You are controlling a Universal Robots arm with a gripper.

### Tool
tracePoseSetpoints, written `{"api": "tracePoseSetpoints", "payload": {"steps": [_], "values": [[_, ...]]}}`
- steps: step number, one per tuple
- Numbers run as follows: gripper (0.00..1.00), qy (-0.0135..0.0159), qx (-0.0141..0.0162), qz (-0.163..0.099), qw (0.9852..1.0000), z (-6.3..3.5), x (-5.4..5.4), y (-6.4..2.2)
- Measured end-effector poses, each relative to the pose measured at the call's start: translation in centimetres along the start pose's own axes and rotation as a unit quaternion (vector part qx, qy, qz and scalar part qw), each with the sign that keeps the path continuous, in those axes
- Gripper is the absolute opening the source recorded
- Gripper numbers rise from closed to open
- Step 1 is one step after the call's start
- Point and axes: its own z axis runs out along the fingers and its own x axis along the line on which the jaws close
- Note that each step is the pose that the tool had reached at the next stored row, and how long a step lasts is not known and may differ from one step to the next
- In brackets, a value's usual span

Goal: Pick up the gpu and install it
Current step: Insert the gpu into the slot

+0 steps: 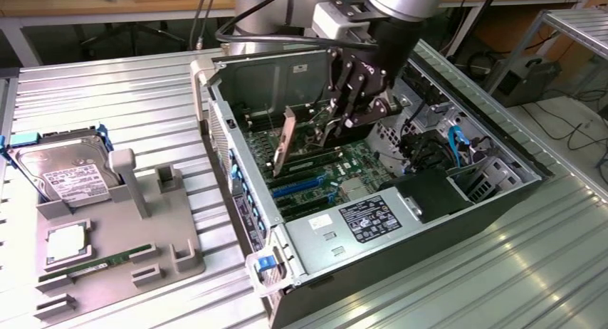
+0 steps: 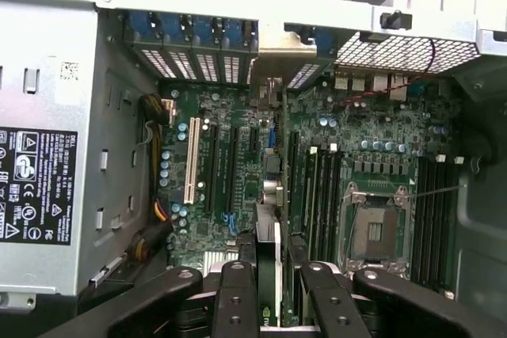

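Inside the case (image 1: 221,122), the gripper (image 1: 348,119) clamps the upright gpu (image 1: 285,140) above the motherboard (image 2: 238,116), edge-on in the wrist view.

The gpu (image 1: 283,147) is showing a brownish face. The motherboard (image 1: 328,174) is showing green, carrying blue slots (image 1: 299,186) and one white slot (image 2: 191,160). The case (image 1: 475,215) is showing black. The table (image 1: 114,94) is gleaming in ribbed silver. The hard drive (image 1: 59,174) is wearing a white label on silver, and the memory stick (image 1: 95,263) is showing green.
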Motion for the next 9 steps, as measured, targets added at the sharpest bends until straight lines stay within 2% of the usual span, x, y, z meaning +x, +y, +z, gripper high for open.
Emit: {"api": "tracePoseSetpoints", "payload": {"steps": [2, 4, 9], "values": [[0.26, 0.0000, 0.0020, -0.001, 1.0000, 0.22, 0.0, 0.07], [0.26, 0.0003, 0.0068, -0.001, 1.0000, 0.60, 0.0, 0.21], [0.26, -0.0005, 0.0085, 0.009, 0.9999, 1.36, 0.0, 0.36]]}}
